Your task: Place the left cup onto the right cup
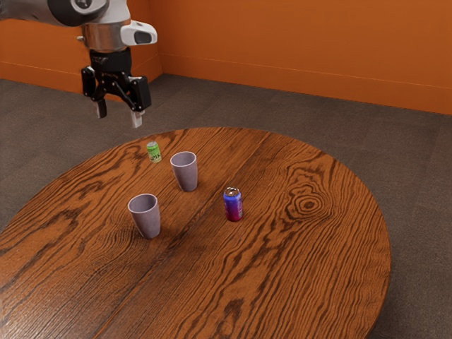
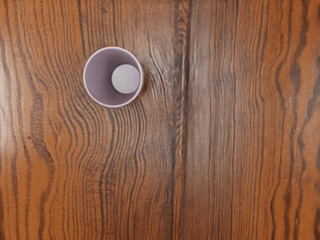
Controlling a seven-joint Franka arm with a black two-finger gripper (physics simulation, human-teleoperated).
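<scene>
- A round wooden table point(image 1: 304, 268) with two lilac cups, both upright and open at the top, standing apart from each other.
- Left cup point(image 1: 144, 215): toward the exterior view's left and nearer the camera. I take this to be the one to move.
- Right cup point(image 1: 184, 170): farther back, toward the exterior view's right. A small green can point(image 1: 153, 151) stands just beside it, and a blue and red can point(image 1: 232, 203) stands a little way off on the other side.
- Gripper point(image 1: 119, 115): high above the table's far edge, well apart from both cups, pointing down. Its fingers are spread apart with nothing between them.
- The wrist view looks straight down on bare table point(image 2: 240, 125) and into one cup point(image 2: 114, 76), off to one side of the hand rather than under it. I cannot tell which cup it is.
- Step in hand, as I judge it: the approach, with nothing grasped yet.
- To do it well: centre the hand over the left cup before descending, and keep the fingers wide until they straddle the wall.
- The cup narrows toward its base, so a grip close to the rim should hold better.
- Close gently so that the light cup does not tip.
- Lift clear above the right cup's rim, line up the centres, lower straight down, and stay clear of the green can.
</scene>
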